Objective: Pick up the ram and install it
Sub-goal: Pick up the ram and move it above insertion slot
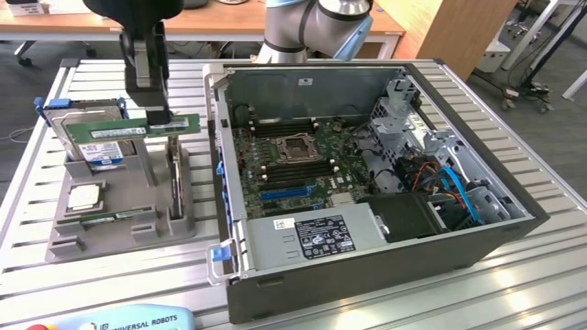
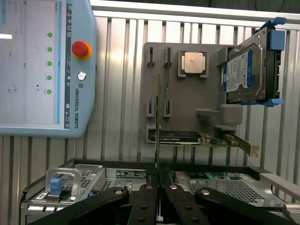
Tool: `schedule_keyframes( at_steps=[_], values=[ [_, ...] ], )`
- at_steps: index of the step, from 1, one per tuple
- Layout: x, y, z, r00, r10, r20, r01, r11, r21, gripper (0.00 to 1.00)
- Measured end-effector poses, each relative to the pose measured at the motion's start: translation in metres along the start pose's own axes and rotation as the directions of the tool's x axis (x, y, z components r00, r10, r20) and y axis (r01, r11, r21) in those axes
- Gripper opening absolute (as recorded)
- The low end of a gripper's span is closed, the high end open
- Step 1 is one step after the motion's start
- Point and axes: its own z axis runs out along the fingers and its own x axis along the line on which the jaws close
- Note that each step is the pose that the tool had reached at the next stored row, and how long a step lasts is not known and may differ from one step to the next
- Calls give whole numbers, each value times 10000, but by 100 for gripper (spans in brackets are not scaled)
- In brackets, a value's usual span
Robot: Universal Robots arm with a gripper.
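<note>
The ram [image 1: 119, 129], a long green stick with dark chips, hangs level above the grey holder [image 1: 124, 223] at the exterior view's left. My gripper [image 1: 159, 115] comes down from above and is shut on the stick toward its end nearest the computer case. In the wrist view the ram [image 2: 157, 117] shows edge-on as a thin line running out from between my black fingertips, with the gripper [image 2: 159, 177] shut on it. A second green stick [image 1: 115, 218] lies in the holder's front part. The open computer case [image 1: 513, 227] holds the motherboard, whose memory slots [image 1: 284, 128] flank the processor socket.
A silver hard drive [image 1: 92, 141] with a blue label stands in the holder behind the ram, and a square processor chip [image 1: 84, 197] lies flat in the holder. An expansion card [image 1: 175, 182] stands upright in the holder. A teach pendant [image 1: 128, 320] lies at the table's front edge.
</note>
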Motion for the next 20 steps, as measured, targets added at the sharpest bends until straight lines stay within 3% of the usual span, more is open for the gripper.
schedule_keyframes(
  at_steps=[20],
  values=[
    [-4, -287, -12, 10000, -1, 0, 1, 10000, 0, 11]
  ],
)
